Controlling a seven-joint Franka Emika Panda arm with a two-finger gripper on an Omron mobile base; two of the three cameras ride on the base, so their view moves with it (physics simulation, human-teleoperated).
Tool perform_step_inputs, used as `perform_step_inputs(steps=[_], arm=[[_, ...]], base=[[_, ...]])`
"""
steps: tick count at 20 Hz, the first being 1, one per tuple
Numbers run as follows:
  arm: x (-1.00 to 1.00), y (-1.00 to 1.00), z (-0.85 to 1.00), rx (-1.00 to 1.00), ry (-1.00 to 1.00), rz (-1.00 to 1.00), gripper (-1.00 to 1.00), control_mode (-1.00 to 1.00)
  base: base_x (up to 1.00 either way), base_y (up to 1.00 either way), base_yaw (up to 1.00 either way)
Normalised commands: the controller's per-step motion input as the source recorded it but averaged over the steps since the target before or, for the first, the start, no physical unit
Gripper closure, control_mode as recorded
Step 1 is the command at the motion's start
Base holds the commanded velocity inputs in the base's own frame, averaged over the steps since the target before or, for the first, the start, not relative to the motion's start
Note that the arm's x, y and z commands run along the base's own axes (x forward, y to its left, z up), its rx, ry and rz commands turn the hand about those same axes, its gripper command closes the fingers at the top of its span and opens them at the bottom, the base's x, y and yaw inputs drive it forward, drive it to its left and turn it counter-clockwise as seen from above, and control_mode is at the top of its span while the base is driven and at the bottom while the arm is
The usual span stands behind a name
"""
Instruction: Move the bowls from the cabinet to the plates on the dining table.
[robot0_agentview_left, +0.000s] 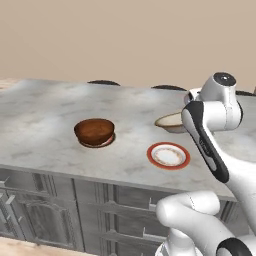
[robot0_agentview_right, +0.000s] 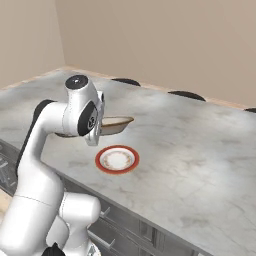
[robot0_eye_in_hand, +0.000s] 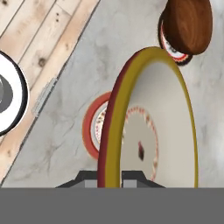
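Seemingly, cream bowl rim between fingertips above empty plate.

The counter is smooth grey-white marbled stone over wood-grain drawers. On it, a glossy dark wooden bowl (reddish-brown), a matt cream bowl and a glazed-looking red-rimmed plate.

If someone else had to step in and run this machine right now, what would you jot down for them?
End effector: shut on the cream bowl, gripping its rim and holding it in the air above the dining table.
Done: the brown bowl sits on the left plate.
Left: the empty plate lies on the table near the front edge, roughly below the held bowl. Lower the cream bowl onto it and let go.
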Motion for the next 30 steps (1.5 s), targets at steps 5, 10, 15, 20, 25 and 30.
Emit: perform_step_inputs(steps=[5, 10, 15, 20, 25, 30], arm=[[0.33, 0.0, -0.63, -0.03, 0.05, 0.08, 1.0, -1.0], [0.35, 0.0, -0.64, -0.02, 0.01, 0.09, 1.0, -1.0], [0.29, -0.01, -0.57, -0.01, 0.0, 0.09, 1.0, -1.0], [0.23, -0.09, -0.51, 0.0, -0.01, 0.09, 1.0, -1.0], [0.17, -0.18, -0.45, 0.0, -0.03, 0.08, 1.0, -1.0], [0.12, -0.21, -0.38, 0.0, -0.07, 0.07, 1.0, -1.0]], base=[[0.0, 0.0, 0.0], [0.0, 0.0, 0.0], [0.0, 0.0, 0.0], [0.0, 0.0, 0.0], [0.0, 0.0, 0.0], [0.0, 0.0, 0.0]])
